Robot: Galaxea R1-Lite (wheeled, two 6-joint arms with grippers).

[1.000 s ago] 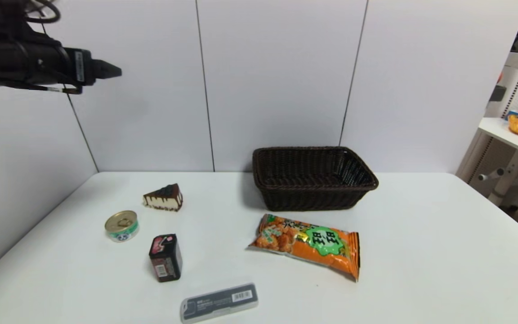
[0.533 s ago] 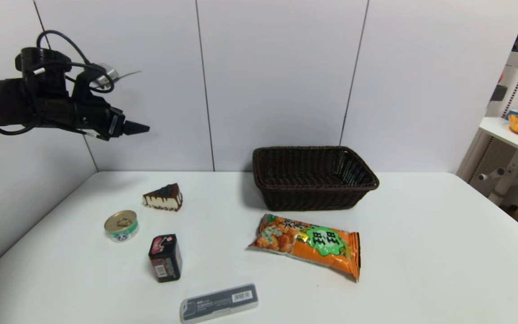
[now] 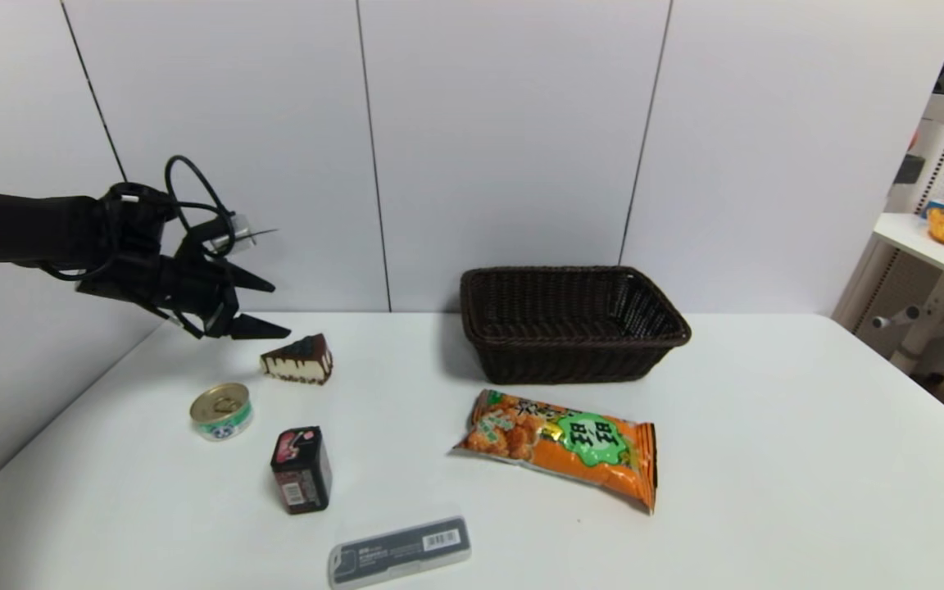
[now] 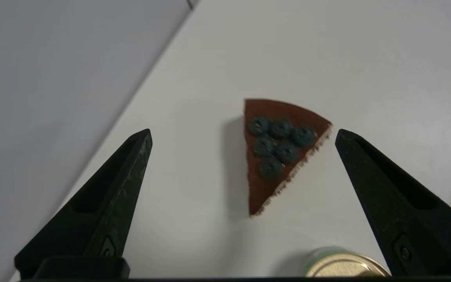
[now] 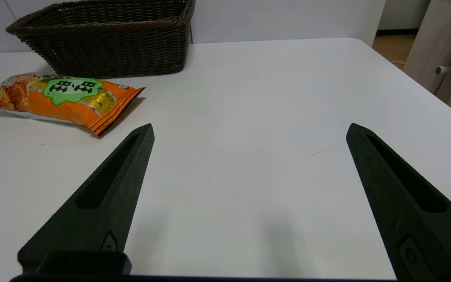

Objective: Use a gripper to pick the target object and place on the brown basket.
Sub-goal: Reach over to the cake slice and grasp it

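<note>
The cake wedge point(image 3: 298, 359) sits on the white table at the left rear, chocolate icing on top with dark berries. My left gripper point(image 3: 274, 309) is open and empty, hanging above and just left of the wedge. In the left wrist view the wedge point(image 4: 276, 152) lies on the table between and beyond the spread fingers of the left gripper point(image 4: 243, 135), untouched. The brown basket point(image 3: 570, 322) stands at the rear centre, with nothing visible inside. My right gripper point(image 5: 250, 131) is open and empty over bare table; it does not show in the head view.
A gold-lidded tin point(image 3: 222, 410) and a small dark box with a pink label point(image 3: 301, 469) stand in front of the wedge. An orange snack bag point(image 3: 560, 447) lies before the basket. A grey flat case point(image 3: 399, 551) lies near the front edge. A wall borders the table's left.
My left gripper has come down from high at the left to just above the cake wedge, and its fingers have stayed open. The objects on the table have not moved.
</note>
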